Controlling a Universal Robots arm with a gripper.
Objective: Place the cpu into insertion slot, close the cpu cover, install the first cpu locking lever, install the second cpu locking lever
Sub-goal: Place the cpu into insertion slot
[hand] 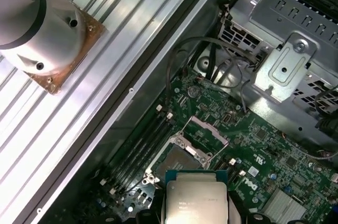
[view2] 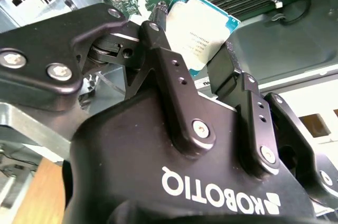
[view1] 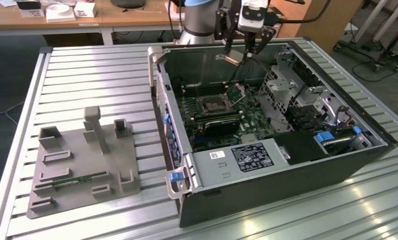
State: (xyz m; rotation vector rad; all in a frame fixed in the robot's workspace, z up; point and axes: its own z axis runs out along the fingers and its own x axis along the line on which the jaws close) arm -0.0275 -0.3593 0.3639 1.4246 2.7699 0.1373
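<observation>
The cpu (view2: 203,26), clamped at its edges by the fingers (view2: 163,60), hangs above the open insertion slot (hand: 178,161); tilt or offset on lowering could damage the socket.

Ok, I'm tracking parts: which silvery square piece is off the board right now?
The cpu, gripped in the claw above the case; the cpu cover, a windowed frame, stands tilted up at the insertion slot's edge.
</observation>
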